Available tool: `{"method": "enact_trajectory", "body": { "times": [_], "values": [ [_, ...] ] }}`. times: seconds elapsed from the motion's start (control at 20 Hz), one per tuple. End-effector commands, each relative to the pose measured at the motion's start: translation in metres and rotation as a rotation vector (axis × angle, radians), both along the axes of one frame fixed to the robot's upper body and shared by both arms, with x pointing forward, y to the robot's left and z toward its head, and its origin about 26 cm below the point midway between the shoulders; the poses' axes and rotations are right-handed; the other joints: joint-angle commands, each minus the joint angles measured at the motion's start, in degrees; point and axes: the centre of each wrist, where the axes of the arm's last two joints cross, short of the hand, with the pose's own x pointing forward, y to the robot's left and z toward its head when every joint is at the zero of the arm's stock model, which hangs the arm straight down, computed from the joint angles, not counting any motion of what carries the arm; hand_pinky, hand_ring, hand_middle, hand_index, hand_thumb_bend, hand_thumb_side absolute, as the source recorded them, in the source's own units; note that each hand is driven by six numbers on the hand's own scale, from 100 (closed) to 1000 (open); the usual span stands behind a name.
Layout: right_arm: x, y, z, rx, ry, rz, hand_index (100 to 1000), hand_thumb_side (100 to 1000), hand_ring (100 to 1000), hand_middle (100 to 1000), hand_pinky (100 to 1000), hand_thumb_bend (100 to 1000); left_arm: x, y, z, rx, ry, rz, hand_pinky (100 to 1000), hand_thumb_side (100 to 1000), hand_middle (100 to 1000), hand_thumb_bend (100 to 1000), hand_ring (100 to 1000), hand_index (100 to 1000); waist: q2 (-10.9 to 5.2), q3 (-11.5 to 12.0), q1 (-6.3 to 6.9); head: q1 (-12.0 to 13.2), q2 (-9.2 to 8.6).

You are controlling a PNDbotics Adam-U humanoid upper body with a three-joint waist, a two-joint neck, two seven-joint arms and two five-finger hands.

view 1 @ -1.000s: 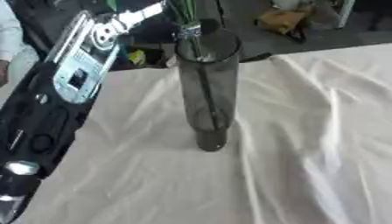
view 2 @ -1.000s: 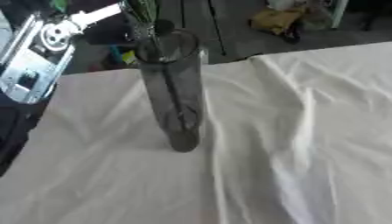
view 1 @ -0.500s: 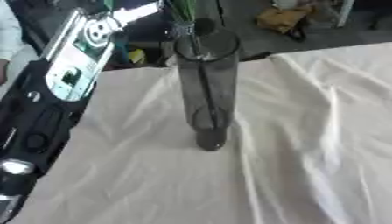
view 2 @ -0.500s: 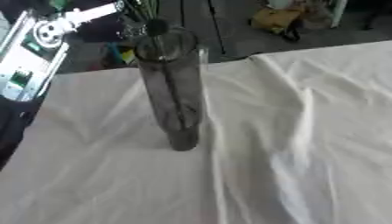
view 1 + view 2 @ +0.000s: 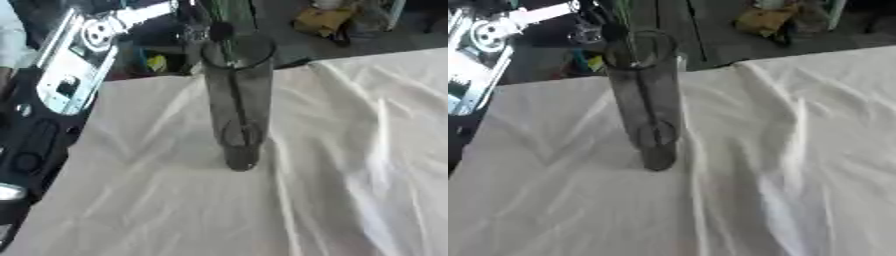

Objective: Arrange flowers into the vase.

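Left eye view shows green stems (image 5: 229, 47) inside the tall glass vase (image 5: 238, 105): fragile, tippy; grasp stems high. Hands' state unclear.

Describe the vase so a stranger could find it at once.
Start from the white cloth covering the table. Near its far edge stands the vase, a tall, dark, see-through cylinder. It alone stands upright there, with green stems rising from its mouth.
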Motion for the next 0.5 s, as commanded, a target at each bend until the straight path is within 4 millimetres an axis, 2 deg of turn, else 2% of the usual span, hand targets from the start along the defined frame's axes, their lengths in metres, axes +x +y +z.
{"method": "enact_trajectory", "body": {
  "times": [0.05, 0.5],
  "values": [
    [-0.003, -0.001, 0.007, -0.004, -0.028, -0.006, 771, 1000, 559, 531, 667, 100, -0.011, 0.015, 0.015, 0.012, -0.039, 0.025, 778, 1000, 836, 837, 855, 1000, -2.34, 0.1, -0.96, -0.2, 0.14],
    [-0.003, -0.002, 0.007, -0.001, -0.034, -0.012, 771, 1000, 560, 532, 667, 100, -0.027, 0.033, 0.012, 0.028, -0.061, 0.049, 767, 1000, 825, 822, 845, 1000, -2.54, 0.7, -1.35, -0.9, 0.38]
  ]
}}
